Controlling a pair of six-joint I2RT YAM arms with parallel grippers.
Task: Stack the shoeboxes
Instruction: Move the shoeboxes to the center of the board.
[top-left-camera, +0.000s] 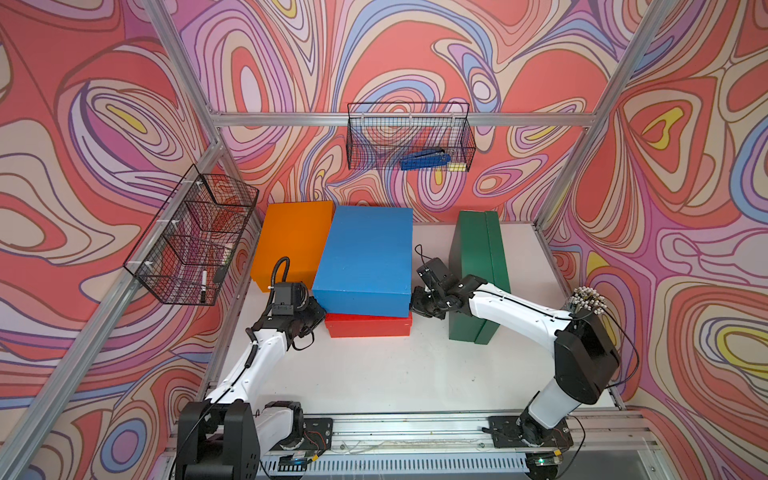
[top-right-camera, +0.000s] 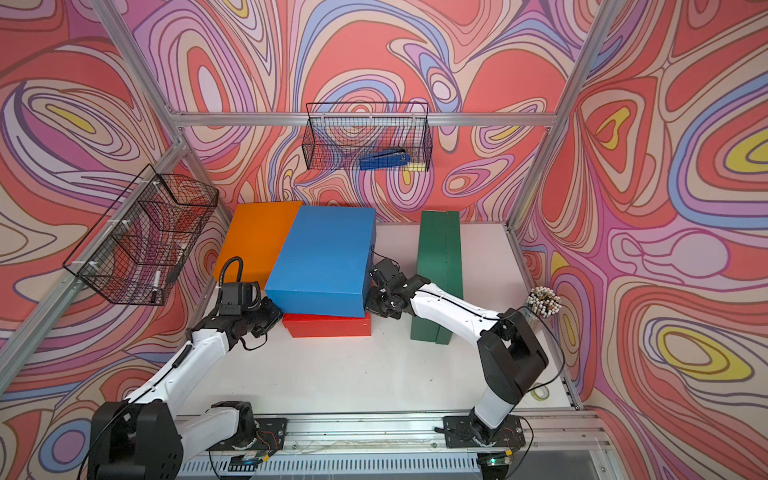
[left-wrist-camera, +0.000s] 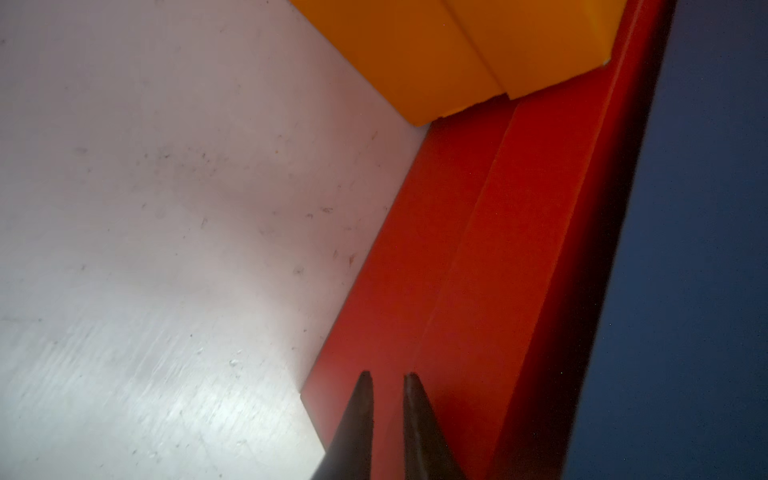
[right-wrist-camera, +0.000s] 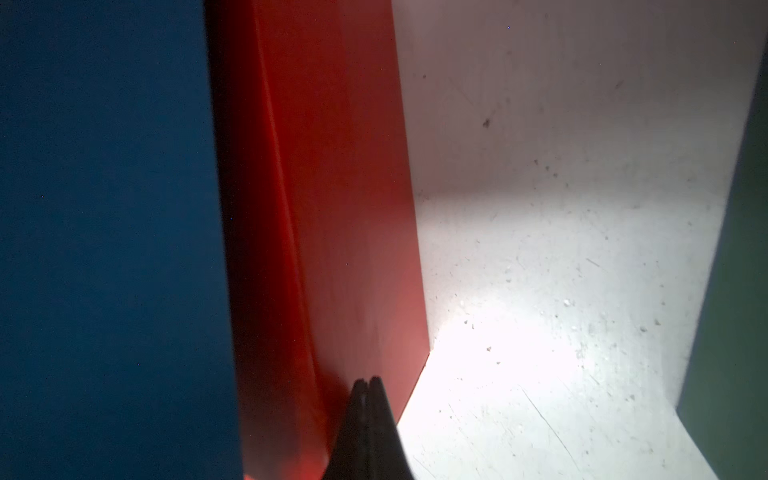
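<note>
Blue shoebox (top-left-camera: 365, 257) askew atop red shoebox (top-left-camera: 368, 326) on table (top-left-camera: 374, 374); orange shoebox (top-left-camera: 291, 245) abutting behind-left; green shoebox (top-left-camera: 478, 266) on edge, apart, right. Left jaws slightly parted, empty; right jaws closed, empty; both flanking red shoebox.

**What the blue box and the arms cover**

In both top views the blue box (top-left-camera: 365, 257) hides most of the red box (top-left-camera: 368, 326) beneath it. Only a red strip shows at the blue box's near end. The blue box also overlaps one long edge of the orange box (top-left-camera: 291, 245) to its left.

The left gripper (left-wrist-camera: 388, 376) and the right gripper (right-wrist-camera: 368, 380) show only their finger ends in the wrist views, cut off by the picture's edge. In the top views their tips are lost at the blue box's near corners.

Right of the blue box, the right arm (top-left-camera: 511, 303) crosses the green box (top-left-camera: 478, 249). Behind the blue box, a wire basket (top-left-camera: 409, 137) holds a yellow scrap (top-left-camera: 457, 167) too small to identify.
</note>
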